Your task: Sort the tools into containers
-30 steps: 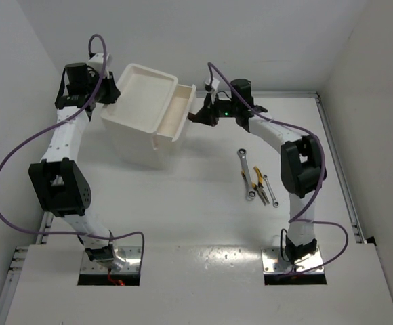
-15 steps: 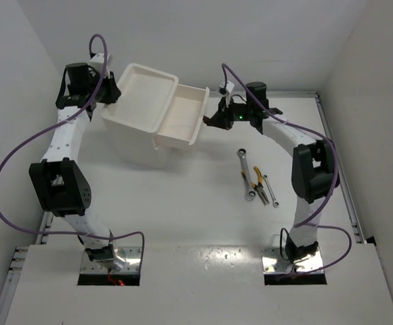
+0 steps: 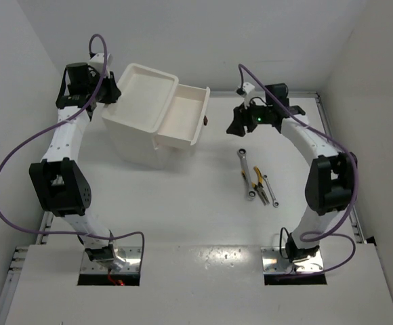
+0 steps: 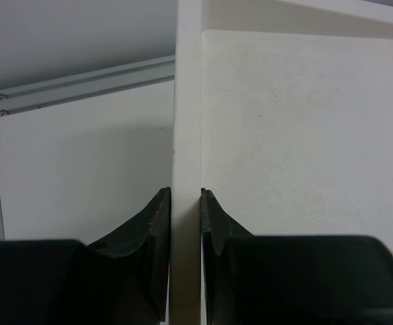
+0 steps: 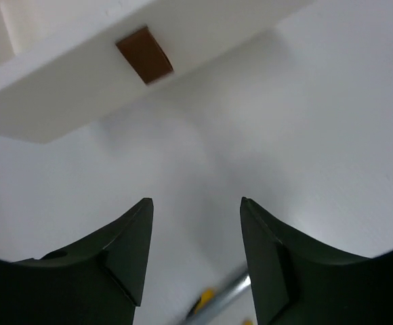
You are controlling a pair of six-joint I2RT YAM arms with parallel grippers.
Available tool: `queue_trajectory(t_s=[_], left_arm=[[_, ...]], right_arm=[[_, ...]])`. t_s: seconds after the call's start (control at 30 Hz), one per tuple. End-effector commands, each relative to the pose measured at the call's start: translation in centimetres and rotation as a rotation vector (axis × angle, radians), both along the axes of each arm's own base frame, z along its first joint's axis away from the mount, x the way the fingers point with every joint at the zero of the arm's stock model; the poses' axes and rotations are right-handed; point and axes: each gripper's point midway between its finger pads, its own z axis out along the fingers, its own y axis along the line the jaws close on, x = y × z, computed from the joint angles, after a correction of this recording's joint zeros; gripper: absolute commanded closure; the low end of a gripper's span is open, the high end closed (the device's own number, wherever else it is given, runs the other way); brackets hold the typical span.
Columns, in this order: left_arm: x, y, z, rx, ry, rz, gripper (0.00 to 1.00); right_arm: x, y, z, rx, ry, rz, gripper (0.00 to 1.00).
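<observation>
The white cabinet (image 3: 137,139) stands at the back left, with a shallow top tray (image 3: 146,91) and its upper drawer (image 3: 185,116) pulled out to the right. My left gripper (image 3: 110,95) is shut on the cabinet's left rim (image 4: 187,101), one finger on each side (image 4: 185,198). My right gripper (image 3: 234,126) hangs open just right of the drawer's red-brown handle (image 3: 204,121), which also shows in the right wrist view (image 5: 144,54); nothing is between its fingers (image 5: 196,203). On the table lie a long silver wrench (image 3: 245,166), yellow-handled pliers (image 3: 256,177) and a small wrench (image 3: 270,191).
White walls close in the table at the back and both sides. A metal rail (image 3: 332,145) runs along the right edge. The blurred wrench shaft (image 5: 227,294) shows below my right fingers. Purple cables loop from both arms.
The right gripper pulled the drawer out to the right, then let go of the handle, opened and drew back to the right. The left arm has not moved.
</observation>
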Motion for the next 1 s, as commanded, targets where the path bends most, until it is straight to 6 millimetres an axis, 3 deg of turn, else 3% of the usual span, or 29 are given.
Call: queue_trajectory(t_s=[0.0,0.1,0.13,0.17,0.57,0.63,0.83,0.97], left_arm=[[-3.9,-4.4,-10.1,-0.129,0.386,-0.061,0.77],[-4.0,-4.9,-10.1,-0.127,0.386,-0.070,0.70],[-4.0,-4.9,-10.1,-0.127,0.386,-0.070,0.68],[-4.0,-4.9,-10.1,-0.127,0.386,-0.070,0.68],[-4.6,-4.9,-10.1,-0.128,0.395,-0.070,0.65],[-4.6,-4.7,-9.8,-0.121,0.386,-0.063,0.57],[-4.9,-4.6,-9.8,-0.109,0.385,-0.060,0.51],[-4.9,-4.6,-9.8,-0.109,0.385,-0.060,0.51]], right_arm=[[-3.0,-4.4,0.0,-0.167,0.109,-0.061,0.48],[-8.5,-9.3,-4.4,-0.372,0.350,-0.135,0.56],[-8.8,-9.7,-4.1,-0.389,0.348,-0.146,0.56],[-10.5,-10.6,-5.6,-0.412,0.398,-0.158,0.56],[-15.4,-14.5,-9.6,-0.551,0.502,-0.266,0.53],[-16.2,-14.7,-10.3,-0.569,0.521,-0.255,0.52],[-15.2,-14.3,-10.8,-0.562,0.508,-0.308,0.49],[-12.0,-13.9,-10.7,-0.532,0.487,-0.354,0.49]])
